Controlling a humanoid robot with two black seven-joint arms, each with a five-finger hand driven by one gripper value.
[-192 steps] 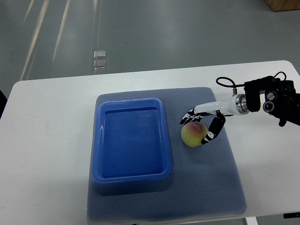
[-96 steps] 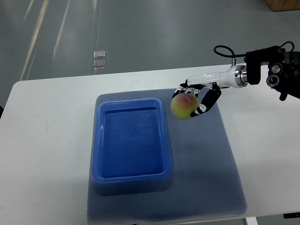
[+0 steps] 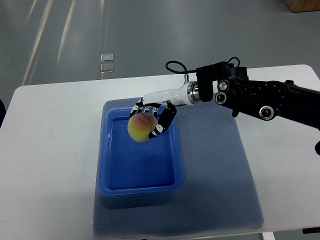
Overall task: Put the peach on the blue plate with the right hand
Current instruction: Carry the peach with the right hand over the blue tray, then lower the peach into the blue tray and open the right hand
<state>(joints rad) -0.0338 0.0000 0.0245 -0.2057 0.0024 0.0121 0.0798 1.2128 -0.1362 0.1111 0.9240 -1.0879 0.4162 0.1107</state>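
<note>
1. Right robot hand [image 3: 151,119] reaches in from the right; fingers curled around the peach [image 3: 142,128]; peach held, not resting on anything as far as the view shows.
2. Peach sits over the upper part of the blue plate [image 3: 169,150], inside its far rim; height above the plate floor cannot be judged from this steep view.
3. Key relation: plate floor lies directly below the peach and extends mostly toward the near edge; plate's long axis runs far-to-near; the free floor is therefore on the near side of the robot hand.
4. Peach is roughly round, red blush facing up; no long axis to align; orientation should not matter for the set-down.
5. Judgement: transport looks nearly done; remaining step is probably a descent, perhaps with a small shift nearward, then release.
6. Risk: a round fruit may roll on the smooth floor once freed; raised rim should contain it.
7. Plate rests on a grey mat [image 3: 220,180] on the white desk [image 3: 50,150]; left arm not in view.
</note>
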